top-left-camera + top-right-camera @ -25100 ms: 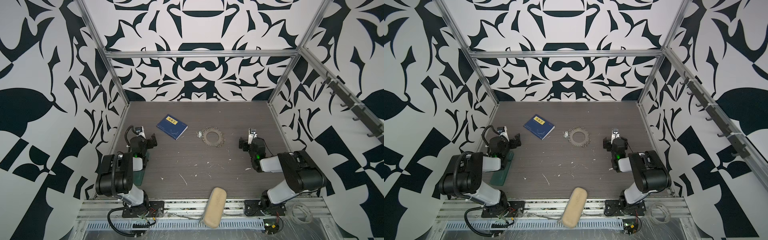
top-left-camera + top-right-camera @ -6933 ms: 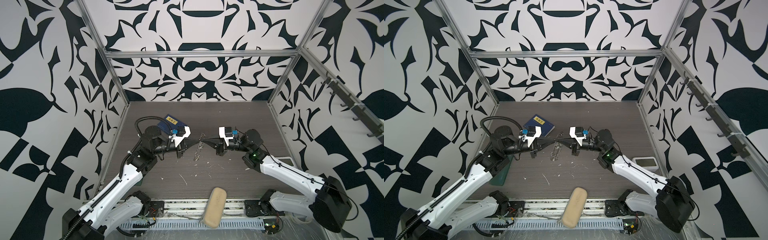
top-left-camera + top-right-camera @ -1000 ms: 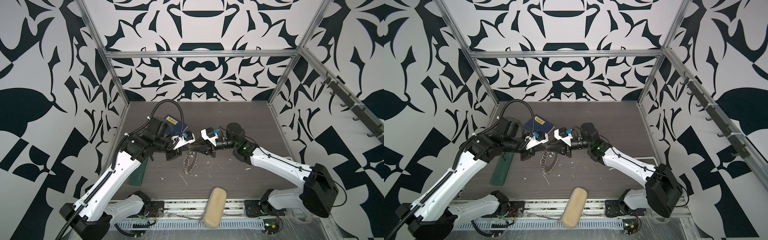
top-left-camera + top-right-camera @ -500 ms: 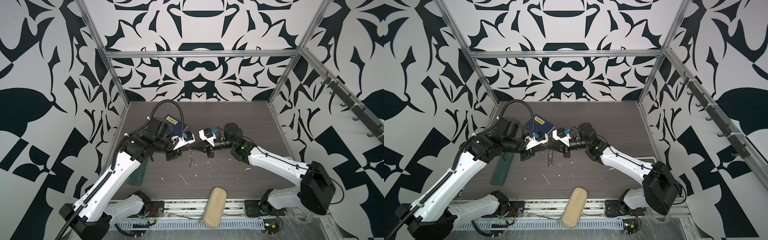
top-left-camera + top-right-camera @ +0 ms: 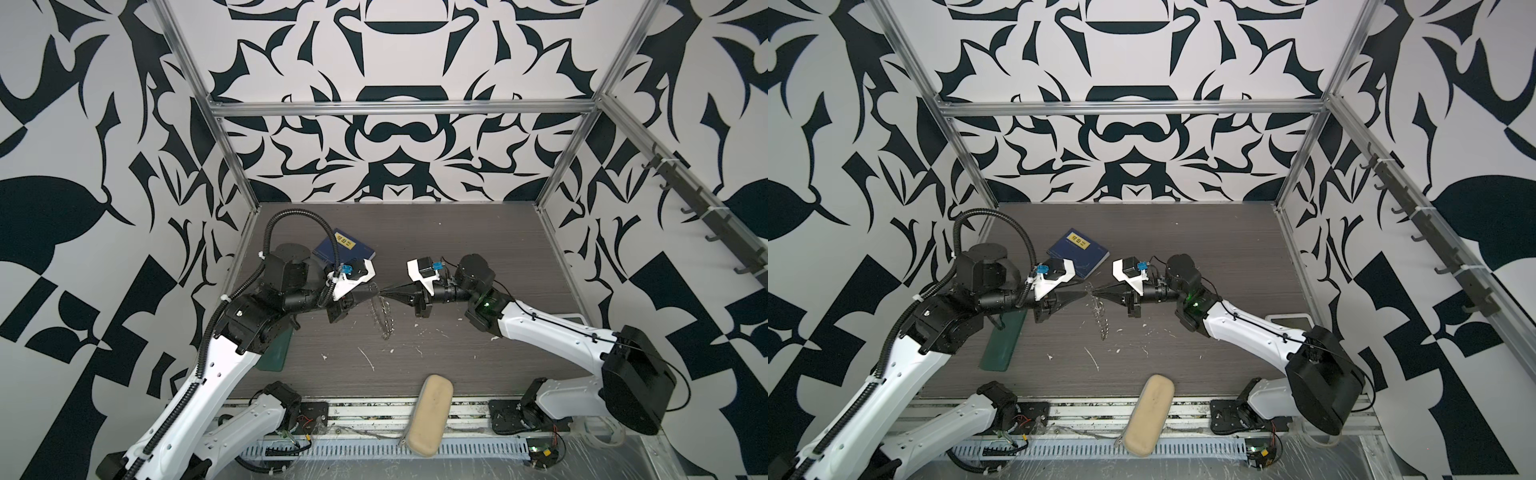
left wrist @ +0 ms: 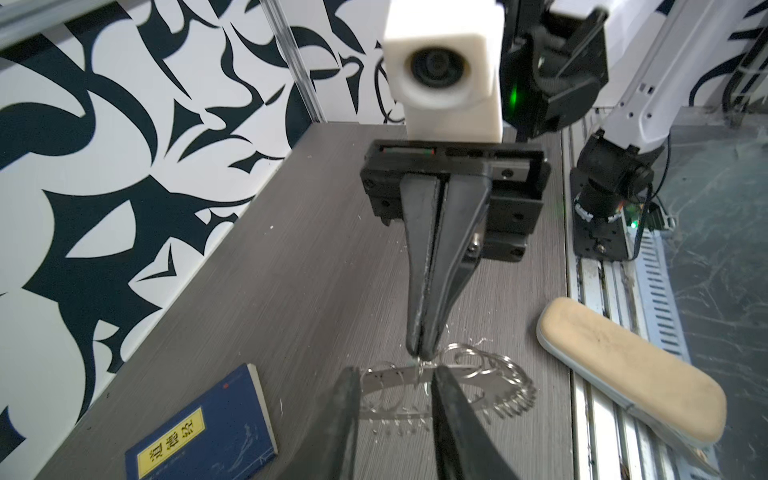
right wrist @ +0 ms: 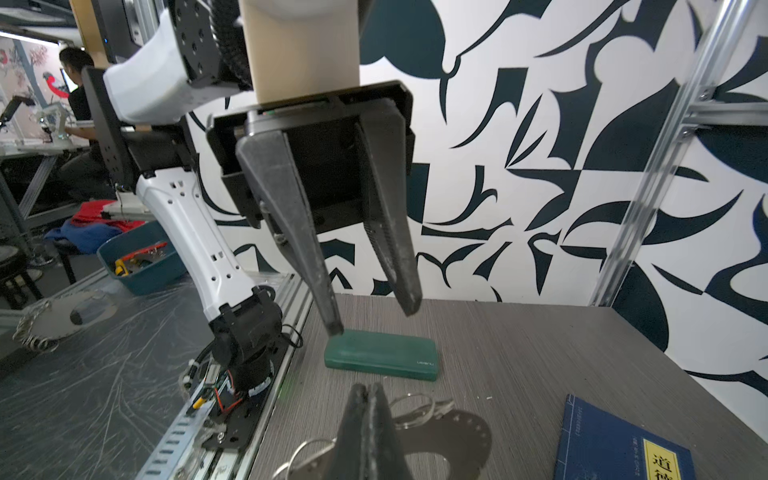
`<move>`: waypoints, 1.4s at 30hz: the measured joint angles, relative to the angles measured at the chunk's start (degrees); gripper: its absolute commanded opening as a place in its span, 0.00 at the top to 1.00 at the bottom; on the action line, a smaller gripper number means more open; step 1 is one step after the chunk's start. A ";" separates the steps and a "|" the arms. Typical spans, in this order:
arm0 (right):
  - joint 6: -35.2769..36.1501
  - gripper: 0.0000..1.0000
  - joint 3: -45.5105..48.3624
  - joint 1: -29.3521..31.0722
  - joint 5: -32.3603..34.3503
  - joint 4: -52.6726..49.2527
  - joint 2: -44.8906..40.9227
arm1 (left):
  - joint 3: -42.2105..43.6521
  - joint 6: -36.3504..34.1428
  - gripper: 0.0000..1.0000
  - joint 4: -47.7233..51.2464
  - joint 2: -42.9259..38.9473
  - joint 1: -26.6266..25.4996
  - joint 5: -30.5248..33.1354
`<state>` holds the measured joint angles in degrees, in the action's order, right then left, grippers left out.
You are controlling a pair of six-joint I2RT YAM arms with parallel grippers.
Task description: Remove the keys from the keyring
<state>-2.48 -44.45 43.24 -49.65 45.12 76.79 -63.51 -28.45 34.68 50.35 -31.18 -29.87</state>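
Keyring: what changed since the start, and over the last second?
The keyring went from flat on the table to hanging between the arms. In the last second the left gripper opened its jaws and let go; the right gripper closed on its rim and holds it alone. Blue book, green case and beige case unmoved.

**Grey ring hangs edge-on at mid-frame**

The wide flat grey metal keyring (image 5: pixel 384 313) (image 5: pixel 1099 309) hangs just below the centre of both top views. It is seen edge-on there, a thin tilted strip. Its upper rim is pinched in the closed right gripper (image 5: pixel 381 294). Small wire split rings (image 6: pixel 490 368) fringe the rim, with punched holes just inside it. Whether it holds any keys can't be made out.
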 measured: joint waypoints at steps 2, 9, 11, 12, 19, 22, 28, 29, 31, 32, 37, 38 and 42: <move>-1.86 1.00 1.09 0.00 0.96 3.67 0.00 | 0.94 1.20 0.68 -1.77 -0.37 0.55 -1.29; -7.37 1.00 1.88 -0.11 3.61 15.06 0.04 | 2.80 4.87 0.71 -7.04 -0.42 1.53 -5.05; -8.26 1.00 1.88 -0.11 4.04 17.18 0.04 | 3.23 5.81 0.73 -8.55 -0.42 1.55 -5.92; -8.70 1.00 1.88 -0.11 4.33 18.21 0.04 | 3.43 6.29 0.74 -9.40 -0.37 1.57 -6.40; -11.41 1.00 1.88 -0.09 5.16 23.93 0.31 | 4.85 10.03 0.78 -15.58 0.09 1.90 -11.06; -12.44 1.00 1.88 -0.11 5.16 25.59 0.72 | 4.85 11.04 0.81 -17.27 0.48 2.01 -12.28; -13.99 1.00 1.88 -0.09 4.94 27.63 1.70 | 4.85 12.24 0.88 -19.17 1.16 2.27 -13.90; -14.23 1.00 1.88 -0.11 4.83 27.82 1.92 | 4.85 12.41 0.90 -19.30 1.33 2.32 -14.08; -14.62 1.00 1.88 -0.09 4.46 28.09 2.23 | 4.85 12.48 0.96 -19.43 1.64 2.36 -14.29; -14.86 1.00 1.88 -0.09 4.24 28.37 2.45 | 4.85 12.52 1.00 -19.34 1.77 2.38 -14.51; -15.43 1.00 1.84 -0.26 3.56 28.83 2.91 | 4.61 11.13 1.00 -18.27 2.08 2.58 -14.93; -15.34 0.93 1.84 -0.24 3.50 28.59 2.89 | 4.15 10.32 1.00 -17.27 2.21 2.58 -14.78; -12.37 0.78 1.81 -0.31 3.87 21.66 0.66 | 0.87 5.53 1.00 -9.75 3.63 2.56 -12.44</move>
<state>-14.85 -42.63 42.94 -45.78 66.78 77.45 -62.63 -22.92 24.93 53.98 -28.62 -42.30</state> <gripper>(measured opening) 0.202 0.040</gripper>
